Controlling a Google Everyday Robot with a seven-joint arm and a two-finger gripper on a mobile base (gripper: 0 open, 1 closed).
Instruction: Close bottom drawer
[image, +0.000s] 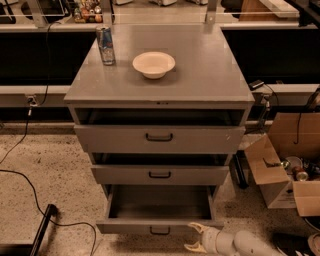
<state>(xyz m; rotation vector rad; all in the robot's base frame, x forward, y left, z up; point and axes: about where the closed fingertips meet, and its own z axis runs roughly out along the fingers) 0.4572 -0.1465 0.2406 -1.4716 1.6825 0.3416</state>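
At lower centre the bottom drawer (127, 227) stood pulled out of the cabinet (200, 75), with the tool (193, 238), spread wide, at its front panel just right of the handle (160, 230), apparently placed for pushing it shut.

This looks like a robotics lab or workshop. A grey metal cabinet (200, 75) stands on a speckled floor (55, 160) beside an open cardboard box (280, 180) of oddments. The white gripper (193, 237) hangs low, just by the bottom drawer (130, 228), its fingers spread.
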